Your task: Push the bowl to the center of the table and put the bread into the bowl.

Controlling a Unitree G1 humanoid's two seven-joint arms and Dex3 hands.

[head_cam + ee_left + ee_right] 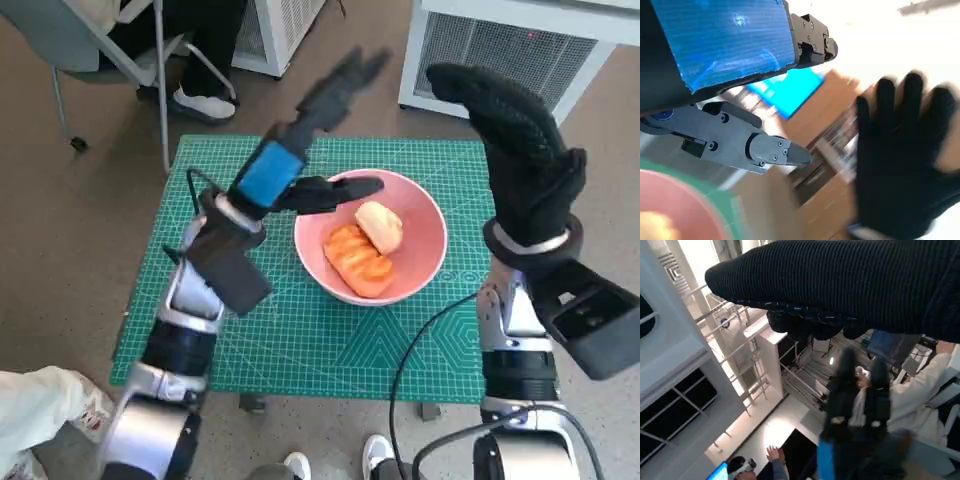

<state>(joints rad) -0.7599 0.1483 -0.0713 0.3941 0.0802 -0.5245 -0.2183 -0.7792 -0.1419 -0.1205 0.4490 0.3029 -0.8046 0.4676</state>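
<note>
One pink bowl (425,235) on the green tabletop (300,340) holds two bread pieces (366,245); left hand (315,120) and right hand (515,140) raised, fingers spread, empty

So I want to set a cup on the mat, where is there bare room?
The green mat is bare along its near edge in front of the pink bowl, and at its far right corner. The middle is crowded: the bowl holds the bread, with the left hand over its left rim.
</note>
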